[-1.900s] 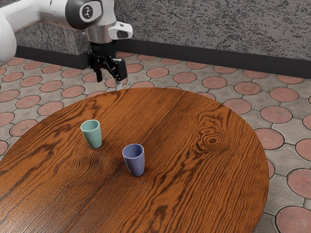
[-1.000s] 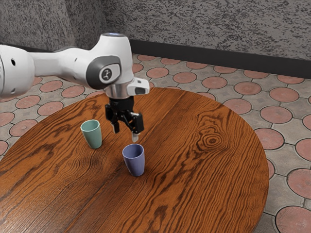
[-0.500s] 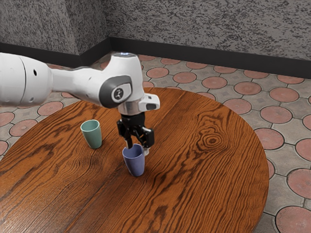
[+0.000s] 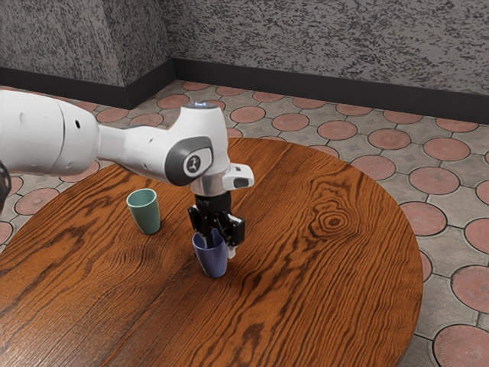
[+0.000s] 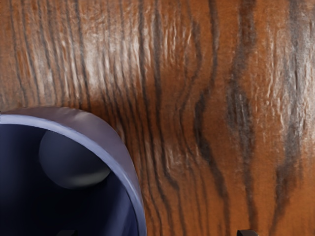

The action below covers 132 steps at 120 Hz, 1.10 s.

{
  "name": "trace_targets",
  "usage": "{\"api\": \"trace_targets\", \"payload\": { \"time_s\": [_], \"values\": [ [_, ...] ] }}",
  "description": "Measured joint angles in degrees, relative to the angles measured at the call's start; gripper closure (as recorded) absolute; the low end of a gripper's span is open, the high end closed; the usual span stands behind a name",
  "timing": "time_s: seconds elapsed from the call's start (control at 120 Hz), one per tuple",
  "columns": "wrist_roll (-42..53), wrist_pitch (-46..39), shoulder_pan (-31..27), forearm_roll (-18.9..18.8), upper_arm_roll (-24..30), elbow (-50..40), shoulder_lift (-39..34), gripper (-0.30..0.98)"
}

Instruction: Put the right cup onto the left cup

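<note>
My gripper (image 4: 219, 245) is low at the blue-purple cup (image 4: 214, 262) in the exterior view. One finger reaches down inside the cup's mouth and the other is outside its wall, on the exterior view's right. The fingers are apart, with the rim between them. In the wrist view, the tips of the gripper (image 5: 156, 233) stand wide apart at the lower edge, beside the purple cup's rim (image 5: 114, 162). The cup is upright on the table. The green cup (image 4: 144, 212) stands upright toward the exterior view's left, apart from the purple one.
Both cups stand on a round wooden table (image 4: 306, 283) with a curved edge. Tiled floor (image 4: 434, 180) surrounds it, and a grey stone wall (image 4: 321, 46) rises behind. The forearm passes above and behind the green cup.
My arm has swung from beyond the table's far edge toward the exterior view's right and come down, bringing one finger into the purple cup. Both cups have stayed put.
</note>
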<state>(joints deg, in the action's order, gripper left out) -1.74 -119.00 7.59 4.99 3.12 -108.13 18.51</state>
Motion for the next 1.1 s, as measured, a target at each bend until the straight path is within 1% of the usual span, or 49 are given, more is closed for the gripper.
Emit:
{"api": "trace_targets", "payload": {
  "time_s": [0.108, 0.317, 0.467, 0.642, 0.825, 0.983, 1.1],
  "values": [
    [-0.11, -0.30, 0.01, 0.05, -0.11, 0.01, 0.09, 0.40],
    [-0.50, -0.56, -0.09, 0.11, -0.13, 0.01, 0.17, 0.61],
    [-0.78, -0.60, -0.14, 0.05, -0.48, 0.01, 0.18, 0.71],
    [-1.29, -0.38, 0.03, -0.28, -0.56, 0.01, -0.18, 0.76],
    [-2.11, 1.18, 0.04, -1.16, -0.86, -0.16, -3.42, 0.78],
    [-2.99, 3.51, -0.19, -3.69, -1.00, 0.07, -7.36, 0.78],
    [-3.52, 5.89, -0.50, -5.81, -1.92, 1.64, -8.83, 0.78]
  ]
}}
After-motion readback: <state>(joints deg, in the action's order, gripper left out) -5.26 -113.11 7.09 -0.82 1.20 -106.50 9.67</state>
